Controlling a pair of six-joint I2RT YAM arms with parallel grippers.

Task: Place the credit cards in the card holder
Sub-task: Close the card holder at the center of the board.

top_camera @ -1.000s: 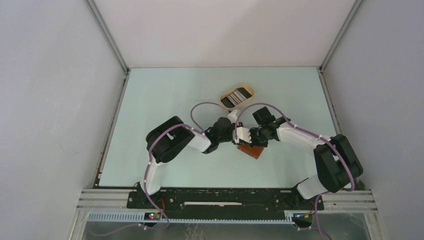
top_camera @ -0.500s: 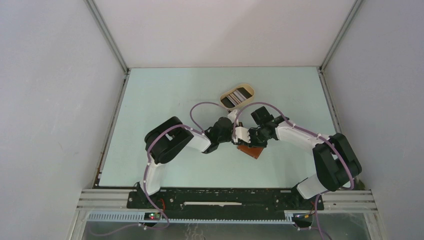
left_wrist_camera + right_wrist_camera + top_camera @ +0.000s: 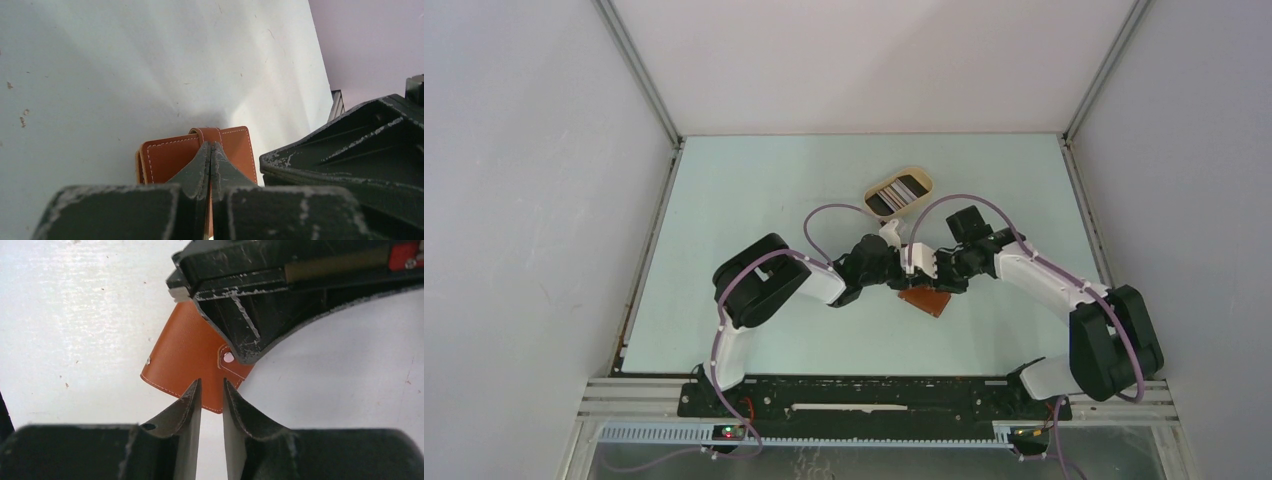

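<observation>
Leather card holder (image 3: 187,355) is folded shut and flat on the bench (image 3: 754,200), wedged between the two gripper noses.

- Left gripper (image 3: 210,149): clenched tight, tips meeting right at the closing tab on the holder's far edge. Can't tell if it actually pinches the tab or just presses down there. Seen from the right wrist, its black body covers the holder's corner by the snap stud.
- Right gripper (image 3: 211,383): jaws parted a crack, nothing between them. The holder's stitched free edge sits directly ahead of and just below its tips.
- Key relation: the holder lies skewed to the right gripper's approach line, with one corner pointing at the jaw gap. Tab side faces the left gripper, open side faces the right. My read is left pins and right lifts the flap, coming in low along the bench to get a finger under that edge.
- Credit cards (image 3: 898,193): stacked in the beige tray (image 3: 929,182), beyond both grippers and well apart from the holder. None loaded yet as far as I can see.
- The right gripper is the free one, so the card fetch likely falls to it once the holder is open.

Risk: a skewed holder could pivot under the left tips.
</observation>
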